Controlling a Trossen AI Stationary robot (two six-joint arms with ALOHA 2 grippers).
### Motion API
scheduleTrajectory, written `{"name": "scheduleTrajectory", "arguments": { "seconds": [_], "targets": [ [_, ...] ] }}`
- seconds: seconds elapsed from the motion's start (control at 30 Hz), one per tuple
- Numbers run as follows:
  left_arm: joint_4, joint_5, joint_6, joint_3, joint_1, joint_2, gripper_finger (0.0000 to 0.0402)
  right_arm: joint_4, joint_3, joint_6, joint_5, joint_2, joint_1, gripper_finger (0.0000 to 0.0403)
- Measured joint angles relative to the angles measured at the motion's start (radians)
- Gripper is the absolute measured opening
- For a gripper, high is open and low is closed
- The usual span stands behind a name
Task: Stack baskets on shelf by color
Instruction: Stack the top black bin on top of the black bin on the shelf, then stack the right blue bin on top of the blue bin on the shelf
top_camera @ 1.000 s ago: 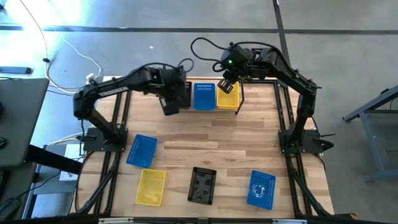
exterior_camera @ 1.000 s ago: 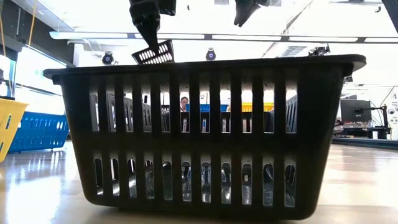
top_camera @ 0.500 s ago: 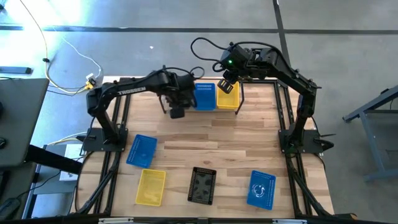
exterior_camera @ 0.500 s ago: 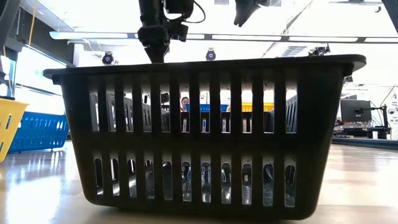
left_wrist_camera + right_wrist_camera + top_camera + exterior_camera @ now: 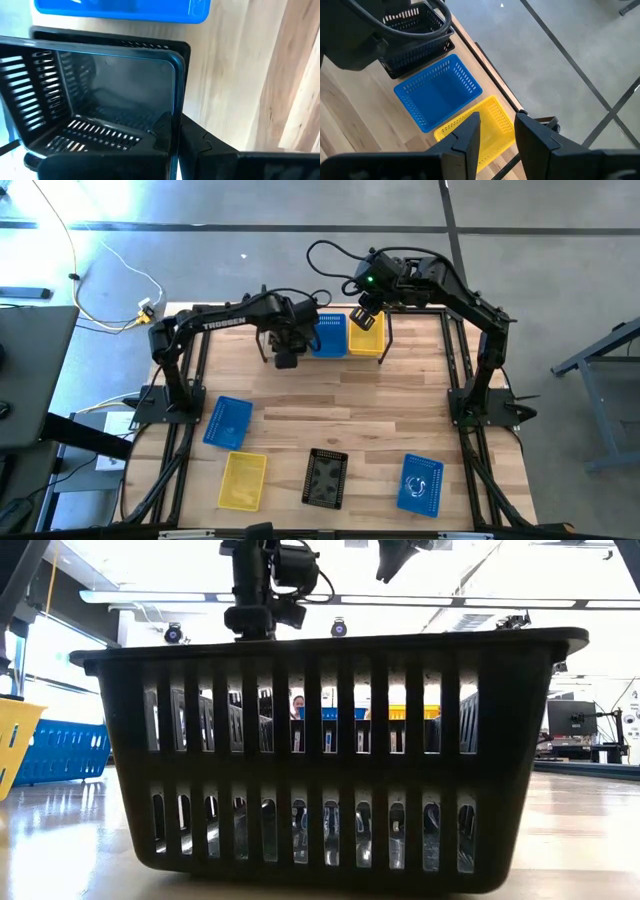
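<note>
— What lies along the table's point(image 5: 400, 395) front edge?

— A blue basket point(image 5: 227, 422) nearest the left edge; a yellow basket point(image 5: 242, 480) by the front-left corner; a black basket point(image 5: 326, 477) mid-front; another blue one point(image 5: 421, 483) towards the front-right.

— And the back edge?

— The left gripper point(image 5: 286, 356) is clamped on the wall of a black tray point(image 5: 95, 100) over the shelf's point(image 5: 470, 47) left end; a blue tray point(image 5: 328, 335) and a yellow tray point(image 5: 367, 338) sit beside it; the right gripper point(image 5: 364, 314) hovers above the yellow, fingers apart, empty.
</note>
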Motion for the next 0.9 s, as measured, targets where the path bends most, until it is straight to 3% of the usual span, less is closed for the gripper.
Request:
{"name": "scheduleTrajectory", "arguments": {
  "seconds": [0.17, 0.6, 0.9],
  "targets": [
    [0.006, -0.011, 0.008, 0.001, 0.002, 0.011, 0.0012, 0.000, 0.000, 0.000, -0.002, 0.000, 0.000, 0.0108],
    [0.019, -0.027, 0.015, 0.001, -0.003, 0.009, 0.0088, -0.009, 0.000, 0.014, -0.029, 0.000, 0.000, 0.0108],
    [-0.025, -0.017, 0.007, 0.001, -0.008, -0.017, 0.0110, -0.094, 0.000, 0.097, -0.196, 0.000, 0.037, 0.0108]
  ]
}}
